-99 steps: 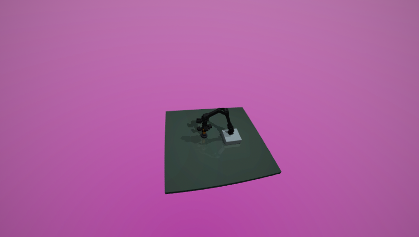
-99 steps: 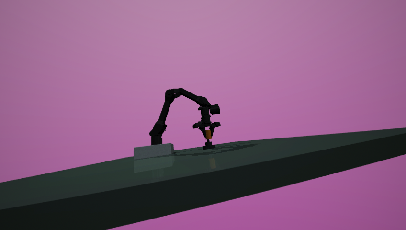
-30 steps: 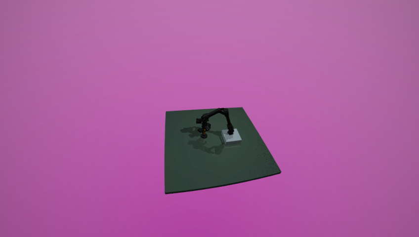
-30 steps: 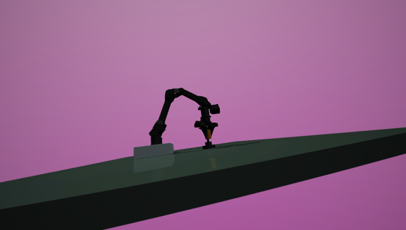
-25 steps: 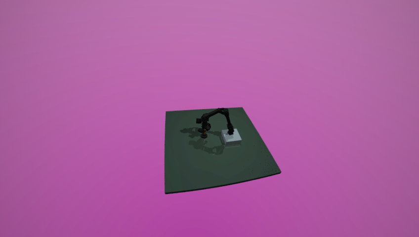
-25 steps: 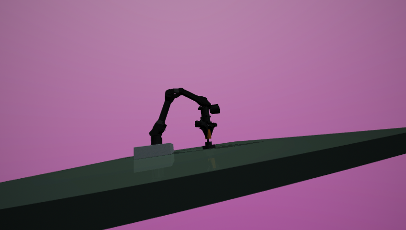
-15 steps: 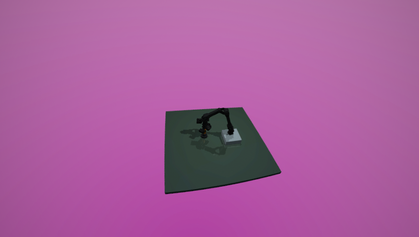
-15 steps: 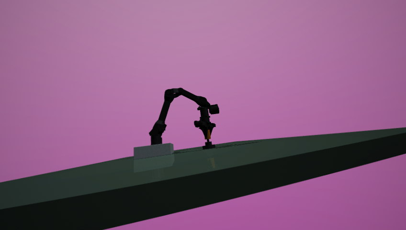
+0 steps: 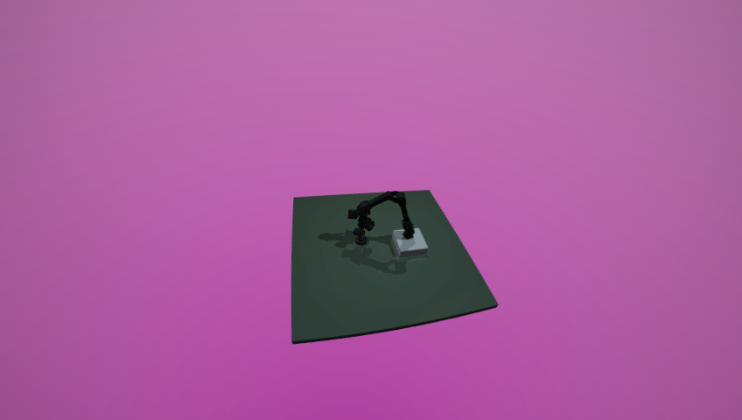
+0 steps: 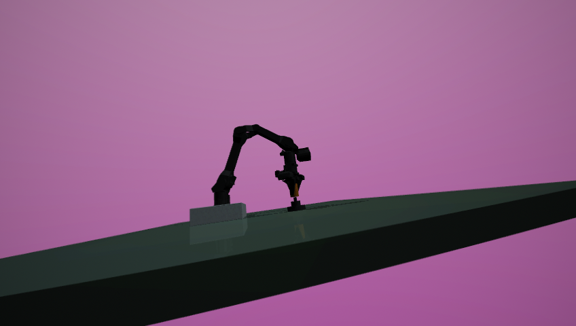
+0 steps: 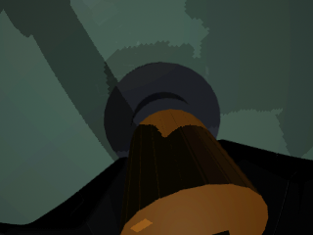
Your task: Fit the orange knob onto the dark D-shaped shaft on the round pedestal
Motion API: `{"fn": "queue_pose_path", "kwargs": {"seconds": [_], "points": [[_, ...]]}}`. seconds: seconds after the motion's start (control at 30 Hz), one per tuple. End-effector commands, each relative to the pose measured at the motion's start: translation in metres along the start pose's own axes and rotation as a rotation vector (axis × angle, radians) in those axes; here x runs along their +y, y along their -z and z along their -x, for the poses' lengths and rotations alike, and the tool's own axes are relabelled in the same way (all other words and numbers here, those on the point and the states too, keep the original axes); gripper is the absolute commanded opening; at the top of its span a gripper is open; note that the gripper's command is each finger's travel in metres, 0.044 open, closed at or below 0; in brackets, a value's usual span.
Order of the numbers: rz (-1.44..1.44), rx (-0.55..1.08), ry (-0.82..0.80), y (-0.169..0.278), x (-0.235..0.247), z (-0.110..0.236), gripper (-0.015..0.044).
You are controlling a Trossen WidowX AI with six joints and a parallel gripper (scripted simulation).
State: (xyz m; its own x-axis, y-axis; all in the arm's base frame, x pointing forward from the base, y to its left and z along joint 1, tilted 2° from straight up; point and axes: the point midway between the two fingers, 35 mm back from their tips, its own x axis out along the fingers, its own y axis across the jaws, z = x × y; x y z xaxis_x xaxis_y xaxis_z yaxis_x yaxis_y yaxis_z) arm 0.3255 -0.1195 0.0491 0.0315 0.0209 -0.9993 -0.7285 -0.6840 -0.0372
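Note:
The orange knob [image 9: 363, 233] [image 10: 296, 190] [image 11: 201, 208] is upright between the fingers of my gripper [image 10: 294, 195] [image 11: 173, 158], which is shut on it. The round dark pedestal [image 9: 360, 241] [image 10: 296, 208] [image 11: 158, 78] stands on the table below the knob. In the exterior view a short piece of dark shaft [image 10: 295, 199] shows between the knob's lower end and the pedestal, so the knob is not down on the pedestal. The wrist view shows the knob's lower end over the pedestal's near part and hides the shaft. The hole and both flat sides are hidden.
The arm's base stands on a pale grey block [image 9: 414, 248] [image 10: 218, 214], on the dark green table [image 9: 364, 306] [image 10: 343, 220]. The arm arches from there to the pedestal. Shadows of the arm fall around the pedestal.

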Motion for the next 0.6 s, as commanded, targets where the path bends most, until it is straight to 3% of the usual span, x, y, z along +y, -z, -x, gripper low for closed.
{"fn": "queue_pose_path", "kwargs": {"seconds": [0.0,0.57], "points": [[0.103,0.01,0.001,0.0037,-0.0014,0.0034,0.0],[0.114,0.01,0.001,0.0067,-0.0032,0.0,0.0]]}}
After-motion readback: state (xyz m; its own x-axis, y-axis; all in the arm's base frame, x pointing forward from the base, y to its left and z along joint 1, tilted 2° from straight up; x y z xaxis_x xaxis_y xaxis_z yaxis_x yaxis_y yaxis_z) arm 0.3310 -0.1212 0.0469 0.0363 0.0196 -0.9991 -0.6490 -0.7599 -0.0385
